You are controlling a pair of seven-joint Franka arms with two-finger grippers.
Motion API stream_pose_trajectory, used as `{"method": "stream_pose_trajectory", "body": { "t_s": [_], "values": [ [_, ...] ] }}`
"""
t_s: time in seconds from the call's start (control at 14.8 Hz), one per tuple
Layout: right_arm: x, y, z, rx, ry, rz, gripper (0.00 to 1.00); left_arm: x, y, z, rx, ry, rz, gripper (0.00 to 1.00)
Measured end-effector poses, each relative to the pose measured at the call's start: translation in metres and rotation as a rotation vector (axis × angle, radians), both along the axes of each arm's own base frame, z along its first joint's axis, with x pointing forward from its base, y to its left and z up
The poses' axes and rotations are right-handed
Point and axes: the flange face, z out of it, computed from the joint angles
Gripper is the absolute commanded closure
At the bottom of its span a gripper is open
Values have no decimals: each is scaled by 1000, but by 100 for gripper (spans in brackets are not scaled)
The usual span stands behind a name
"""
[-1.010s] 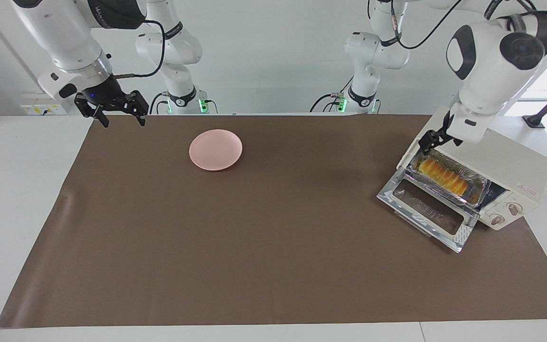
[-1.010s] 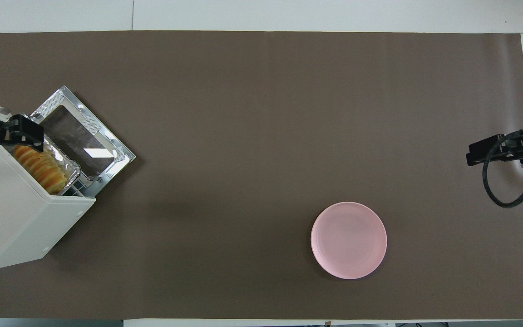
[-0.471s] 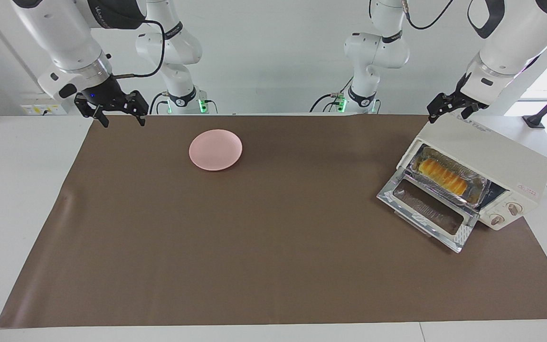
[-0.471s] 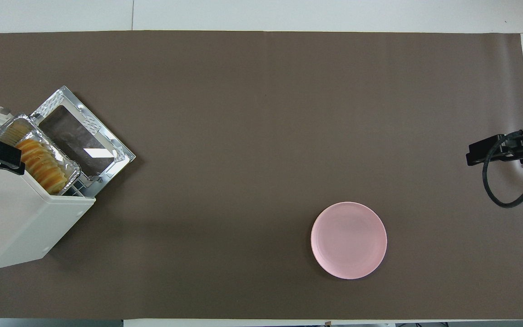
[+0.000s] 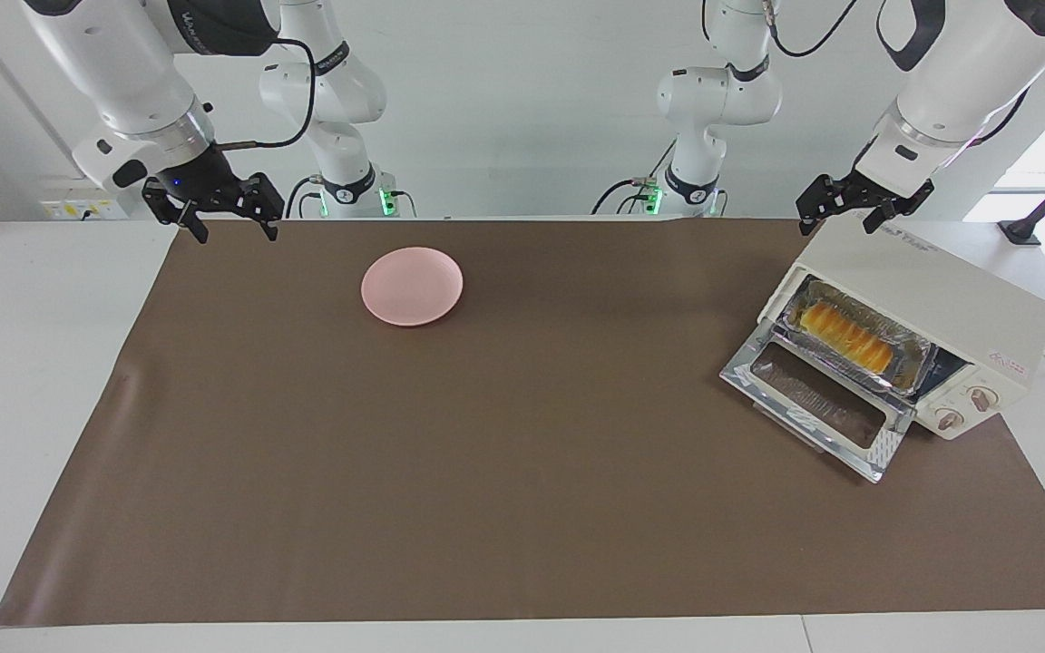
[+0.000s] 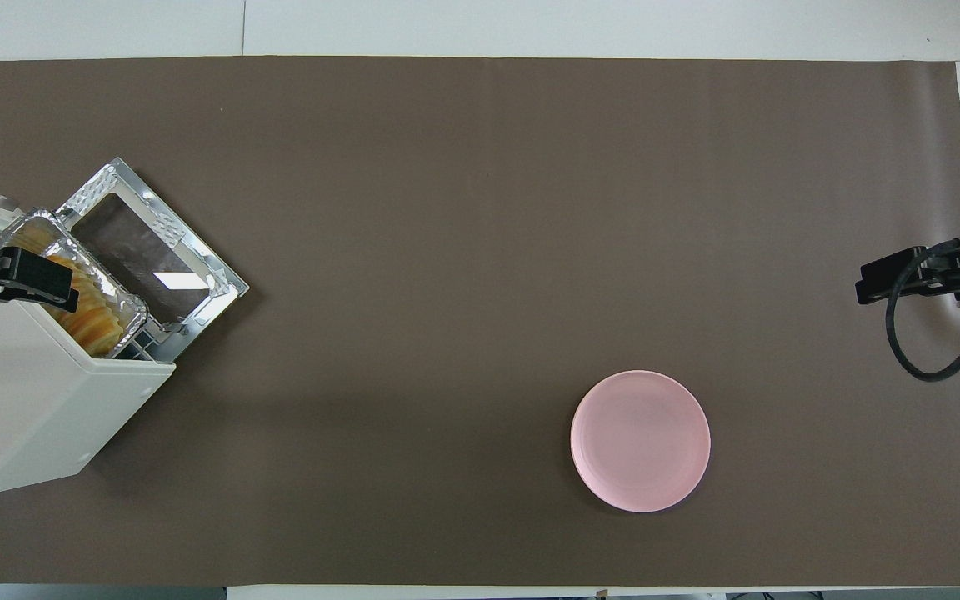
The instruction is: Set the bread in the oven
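Facing view: the left gripper (image 5: 853,210), jaws wide and holding nothing, has lifted from the oven mouth to hang over the oven (image 5: 940,313) top at right of frame. The bread (image 5: 845,333) lies in its foil tray (image 5: 913,349) on the rack, apparently only part-way in above the dropped door (image 5: 815,399). A second ago that gripper was above the oven's front edge. The right gripper (image 5: 214,207) waits open at upper left; the pink plate (image 5: 412,286) is unmoved.
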Motion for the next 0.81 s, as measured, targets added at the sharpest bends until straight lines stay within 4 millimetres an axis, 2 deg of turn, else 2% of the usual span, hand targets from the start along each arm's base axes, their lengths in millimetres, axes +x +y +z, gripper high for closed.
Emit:
{"method": "stream_pose_trajectory", "body": {
  "t_s": [0.81],
  "values": [
    [0, 0, 0, 0, 0, 0, 0, 4, 0, 5, -9, -34, 0, 0]
  ]
}}
